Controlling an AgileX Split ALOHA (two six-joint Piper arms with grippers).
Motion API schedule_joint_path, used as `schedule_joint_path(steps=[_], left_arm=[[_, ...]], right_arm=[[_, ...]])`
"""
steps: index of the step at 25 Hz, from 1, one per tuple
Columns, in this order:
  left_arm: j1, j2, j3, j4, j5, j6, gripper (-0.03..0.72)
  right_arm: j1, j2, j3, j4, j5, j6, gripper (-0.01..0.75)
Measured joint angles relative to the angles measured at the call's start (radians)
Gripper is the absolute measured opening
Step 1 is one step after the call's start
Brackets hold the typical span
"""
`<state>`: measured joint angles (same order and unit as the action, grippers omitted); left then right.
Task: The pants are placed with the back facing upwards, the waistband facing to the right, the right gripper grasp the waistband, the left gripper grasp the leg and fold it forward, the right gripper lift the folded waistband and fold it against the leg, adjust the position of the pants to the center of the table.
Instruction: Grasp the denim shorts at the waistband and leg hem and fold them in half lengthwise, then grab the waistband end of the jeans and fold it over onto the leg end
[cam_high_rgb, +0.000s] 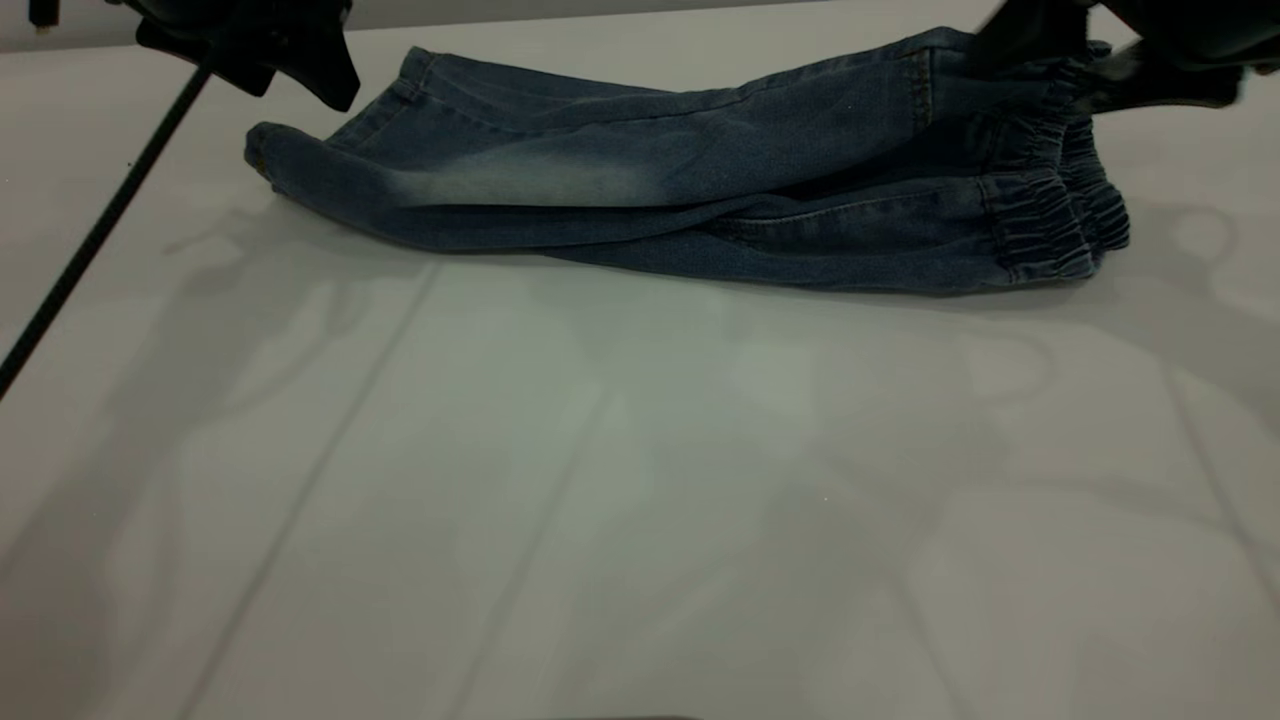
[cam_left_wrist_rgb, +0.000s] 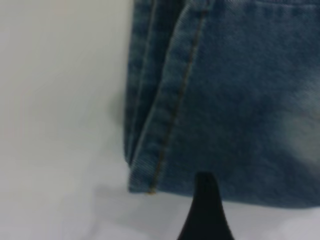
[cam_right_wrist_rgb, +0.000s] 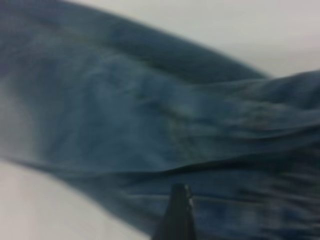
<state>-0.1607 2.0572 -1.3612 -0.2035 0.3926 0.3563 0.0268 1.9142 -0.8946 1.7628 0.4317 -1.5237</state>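
The pants (cam_high_rgb: 700, 170) lie folded lengthwise on the far part of the white table (cam_high_rgb: 640, 500), one leg (cam_high_rgb: 520, 175) stacked on the other. The gathered waistband (cam_high_rgb: 1050, 215) is at the right and the leg ends at the left. My left gripper (cam_high_rgb: 300, 70) hovers just above and behind the leg ends. In the left wrist view one of its fingers (cam_left_wrist_rgb: 205, 210) shows at the hem (cam_left_wrist_rgb: 165, 165), holding nothing. My right gripper (cam_high_rgb: 1090, 75) hangs over the far side of the waistband. One of its fingers (cam_right_wrist_rgb: 177, 215) shows above the denim (cam_right_wrist_rgb: 150, 115), gripping no cloth.
A thin black cable (cam_high_rgb: 100, 230) runs diagonally from the left gripper down to the table's left edge. The table's far edge lies just behind the pants. Bare white surface fills the near half.
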Motion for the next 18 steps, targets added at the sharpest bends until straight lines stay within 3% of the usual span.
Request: schedule_joint_path(steps=[4, 9, 18], left_arm=[[-0.014, 0.000, -0.033, -0.037, 0.105, 0.018, 0.507], [-0.083, 0.000, -0.033, -0.078, 0.124, 0.032, 0.507], [-0.257, 0.056, -0.038, -0.088, 0.064, 0.035, 0.507]], right_arm=[[0.000, 0.000, 0.000, -0.002, 0.012, -0.002, 0.591], [0.000, 0.000, 0.001, 0.037, -0.002, -0.021, 0.591], [0.000, 0.000, 0.001, 0.048, -0.231, -0.016, 0.591]])
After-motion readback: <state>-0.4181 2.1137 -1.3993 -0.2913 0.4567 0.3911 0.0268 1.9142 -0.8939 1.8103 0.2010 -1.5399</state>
